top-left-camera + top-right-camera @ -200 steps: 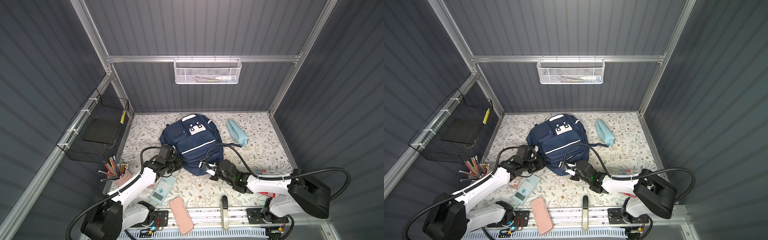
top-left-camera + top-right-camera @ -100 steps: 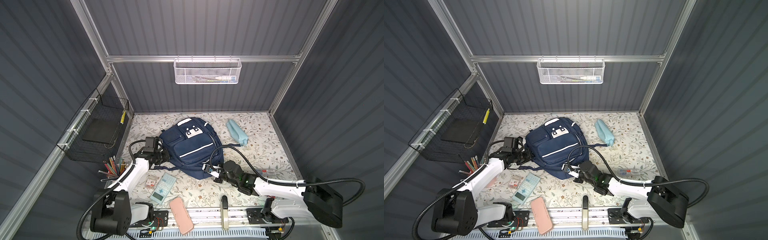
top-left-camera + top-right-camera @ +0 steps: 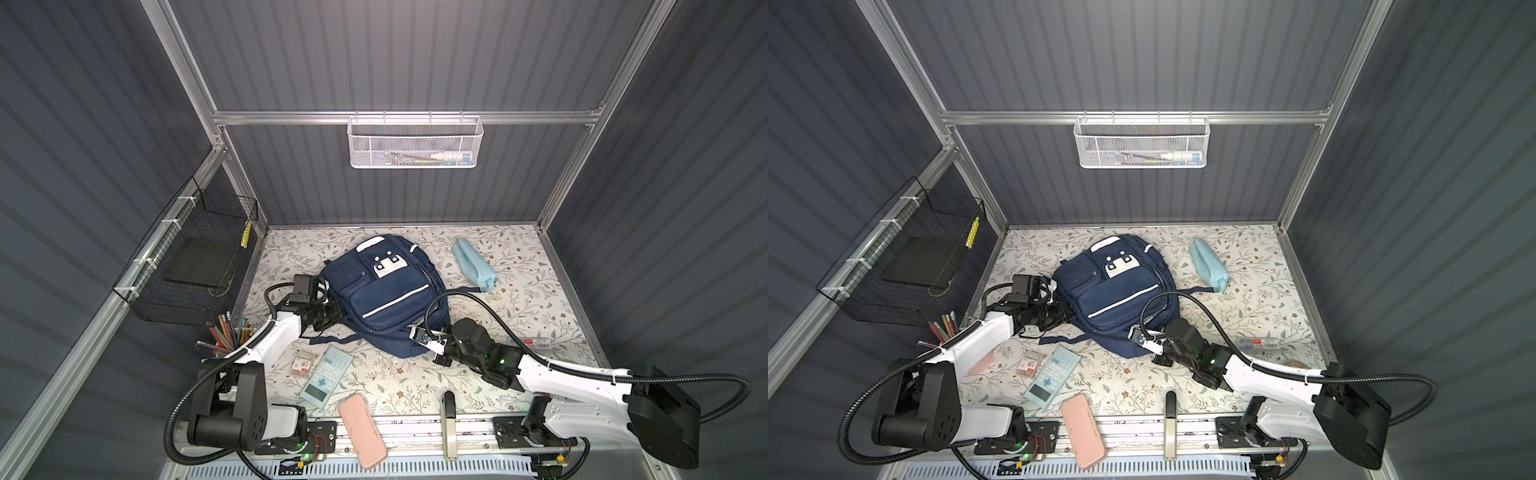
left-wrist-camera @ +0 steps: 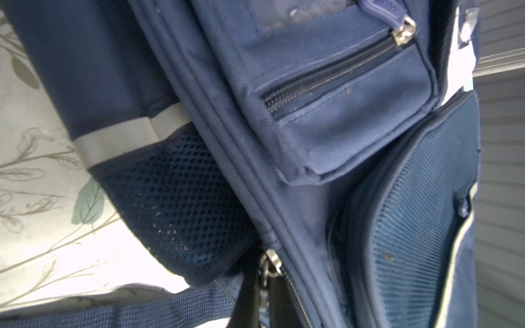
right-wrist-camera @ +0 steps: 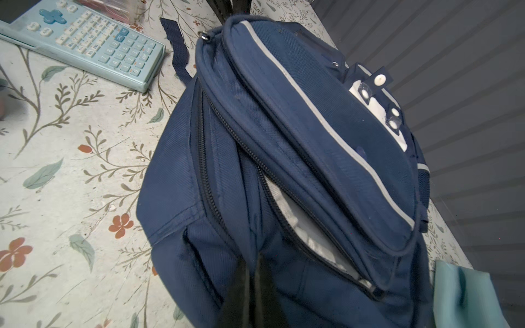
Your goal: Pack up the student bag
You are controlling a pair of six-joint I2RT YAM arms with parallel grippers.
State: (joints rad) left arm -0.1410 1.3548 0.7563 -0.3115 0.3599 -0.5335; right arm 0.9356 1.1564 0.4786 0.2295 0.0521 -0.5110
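Observation:
The student bag (image 3: 382, 299) (image 3: 1113, 291), navy with white stripes, lies face up mid-table in both top views. My left gripper (image 3: 336, 313) (image 3: 1061, 313) is at the bag's left side. In the left wrist view that gripper (image 4: 264, 284) is shut on a metal zipper pull (image 4: 268, 262) beside the mesh side pocket (image 4: 181, 198). My right gripper (image 3: 415, 345) (image 3: 1142, 340) is at the bag's near edge. In the right wrist view it (image 5: 255, 272) pinches a fold of bag fabric next to the unzipped main compartment (image 5: 298, 224), which shows pale lining.
A light blue calculator (image 3: 326, 376), a small clear box (image 3: 302, 365), a pink case (image 3: 361, 430) and a stapler (image 3: 448, 419) lie near the front. A light blue pouch (image 3: 473, 264) is back right. A pencil cup (image 3: 226, 332) and black wire basket (image 3: 195, 266) stand left.
The left arm has swung leftward along the bag's side, and the bag has turned with its top tipping left. The right gripper has stayed at the bag's near edge.

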